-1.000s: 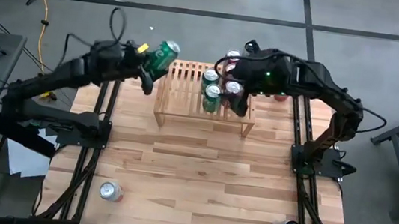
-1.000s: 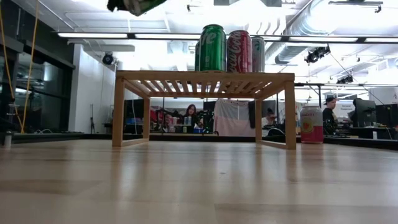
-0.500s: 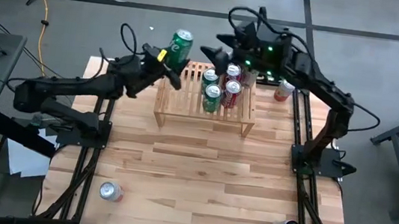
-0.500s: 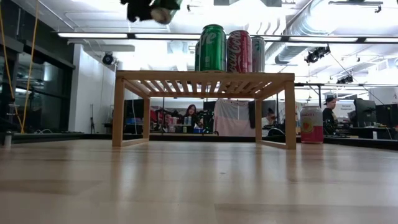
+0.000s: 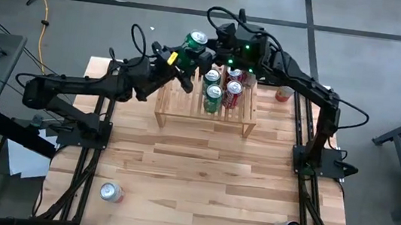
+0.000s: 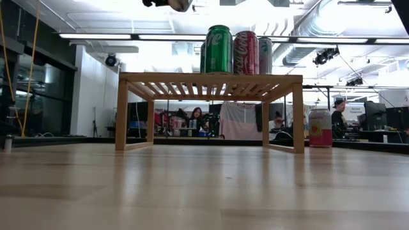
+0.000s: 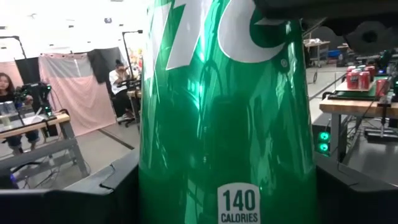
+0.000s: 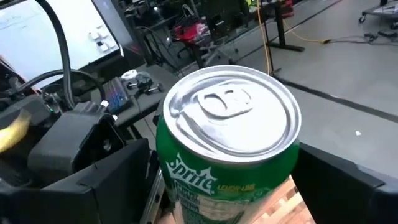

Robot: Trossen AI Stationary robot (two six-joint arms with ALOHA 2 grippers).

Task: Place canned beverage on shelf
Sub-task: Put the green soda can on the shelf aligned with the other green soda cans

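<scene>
The left gripper [image 5: 184, 56] jaws clamped a green Sprite can [image 5: 193, 42] (upright) at the shelf's [image 5: 187, 96] eleven o'clock corner; the right gripper [image 5: 209, 47] jaws gaped around it.

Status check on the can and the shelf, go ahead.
Left gripper shut on green can, upright, above shelf back left. Right gripper open, straddling the can's top. Five cans occupy shelf's right half; left half free.

Green can [image 8: 227, 155]: glossy printed metal wall, brushed bare-metal lid; shelf [image 6: 208, 83]: light unpainted wood, matt, thin smooth slats; counter [image 5: 201, 177]: pale wood planks, smooth with a soft sheen; left pincer [image 5: 183, 65]: dark matt plastic.
</scene>
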